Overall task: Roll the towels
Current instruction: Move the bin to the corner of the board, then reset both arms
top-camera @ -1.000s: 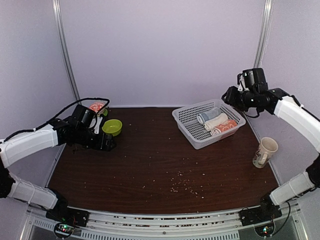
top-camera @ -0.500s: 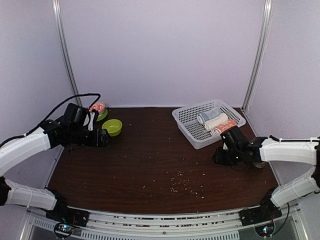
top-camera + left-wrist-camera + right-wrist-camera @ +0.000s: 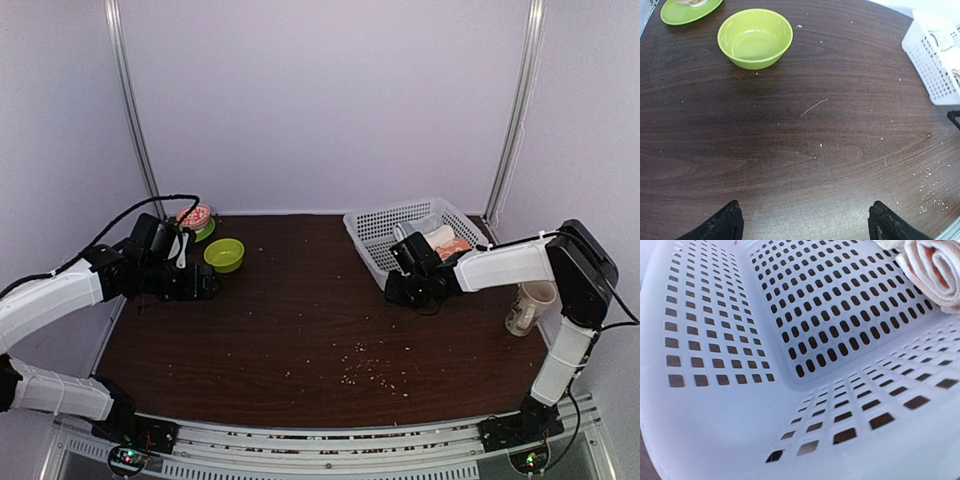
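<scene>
Basket of white perforated plastic (image 3: pixel 375 235) holding cream-white rolled towel (image 3: pixel 441 236) and orange-red rolled towel (image 3: pixel 456 246) at its right end, both partly covered in top view by right arm; blue mark and circle pattern too small to make out. Right gripper (image 3: pixel 402 289) close against basket's near left corner, fingers partly closed. Left gripper (image 3: pixel 805 225) well left of basket, black fingertips (image 3: pixel 727 222) spread wide, nothing between. Lime-green round bowl (image 3: pixel 755 37) also left of basket; flat green plate (image 3: pixel 687 10) farther left, cut off by frame edge.
</scene>
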{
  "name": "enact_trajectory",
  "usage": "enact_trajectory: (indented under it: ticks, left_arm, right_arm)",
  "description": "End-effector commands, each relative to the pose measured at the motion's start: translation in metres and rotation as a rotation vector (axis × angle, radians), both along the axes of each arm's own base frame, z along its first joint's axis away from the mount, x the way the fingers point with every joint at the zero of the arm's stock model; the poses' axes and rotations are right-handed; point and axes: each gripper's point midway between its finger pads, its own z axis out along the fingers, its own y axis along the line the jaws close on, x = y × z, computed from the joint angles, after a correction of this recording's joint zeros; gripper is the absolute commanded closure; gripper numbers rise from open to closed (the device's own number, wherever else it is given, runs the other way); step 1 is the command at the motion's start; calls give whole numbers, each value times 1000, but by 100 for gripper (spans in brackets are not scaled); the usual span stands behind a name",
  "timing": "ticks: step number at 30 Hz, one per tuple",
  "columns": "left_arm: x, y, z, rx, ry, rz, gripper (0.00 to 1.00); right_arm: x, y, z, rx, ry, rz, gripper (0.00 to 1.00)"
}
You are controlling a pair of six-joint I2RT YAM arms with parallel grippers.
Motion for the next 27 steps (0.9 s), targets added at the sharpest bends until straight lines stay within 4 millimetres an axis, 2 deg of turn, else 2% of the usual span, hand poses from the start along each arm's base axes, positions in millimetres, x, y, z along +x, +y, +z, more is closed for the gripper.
enact_trajectory:
  ticks: [1,5,7,9,11,12,13,15,16,17,20,22,25,27]
  left_arm:
    - [-3,1,-5,-16,6,6,11]
    - [-1,-1,-5,-27,0,1,11]
    - [-1,-1,-2,-33,-6,1,11]
    - [-4,-4,5,-44,-29,-26,11]
    - [-6,-5,17,-60,-88,-60,11]
    - [-7,-4,25,-62,-124,-67,10]
    - [-8,0,36,-63,-174,-65,9]
    - [-5,11,54,-45,-253,-17,5]
    - [-3,17,62,-42,-293,13,4]
    - [-1,21,69,-36,-324,31,3]
    - [4,26,84,-16,-369,53,2]
    - [10,29,88,16,-379,67,2]
    - [28,50,92,126,-381,132,2]
    - [45,66,89,103,-332,175,2]
  right_arm:
    - [26,5,7,-52,-49,-47,67]
    - [46,15,13,-67,-119,-22,64]
    - [48,20,24,-71,-149,14,61]
    - [38,27,44,-39,-201,95,55]
    - [15,25,68,-44,-269,175,46]
    - [5,14,98,-69,-349,171,40]
    - [-6,1,117,-113,-404,156,33]
    - [-25,-31,148,-182,-490,97,17]
    - [-32,-49,160,-205,-521,48,6]
    - [-39,-66,171,-224,-547,4,1]
    - [-55,-117,201,-292,-611,-164,0]
    - [-62,-148,213,-334,-606,-271,0]
    - [-60,-176,219,-322,-532,-332,0]
    - [-59,-192,221,-310,-508,-393,0]
